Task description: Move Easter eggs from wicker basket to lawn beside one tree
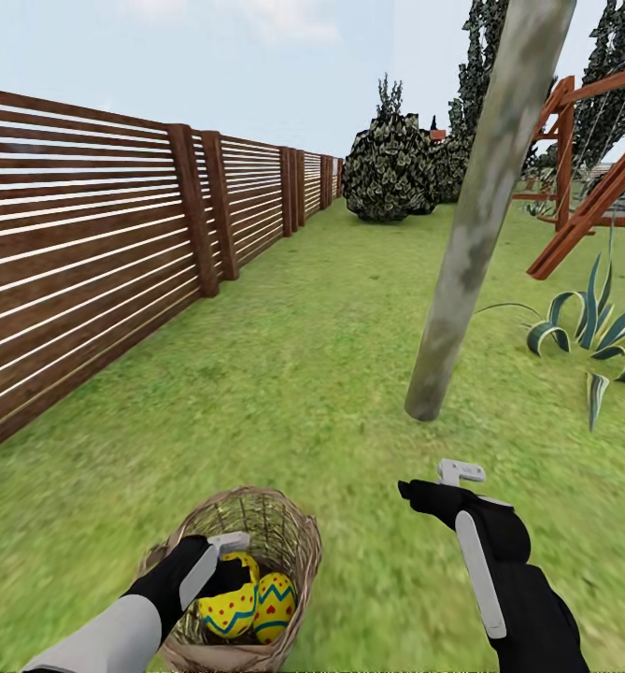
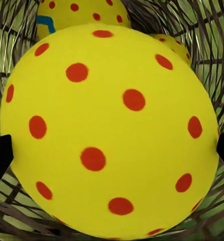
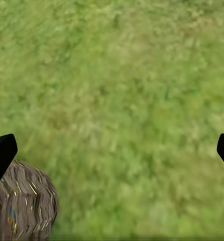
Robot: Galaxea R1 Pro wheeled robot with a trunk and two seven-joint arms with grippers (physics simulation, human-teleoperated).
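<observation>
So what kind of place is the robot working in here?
It looks like a fenced back garden: a grass lawn, a brown slatted wooden fence along one side, a leaning tree trunk, and what seems to be a wooden swing frame behind it.

A round dark bush [image 1: 389, 168] is standing far off, a striped spiky plant [image 1: 597, 332] (broad-leaved) is spreading below a red-brown wooden frame [image 1: 588, 178].

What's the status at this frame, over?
Left gripper down in wicker basket, fingers wide around an egg, grip unconfirmed. Right gripper open over lawn. Tree ahead, nothing blocking.
</observation>
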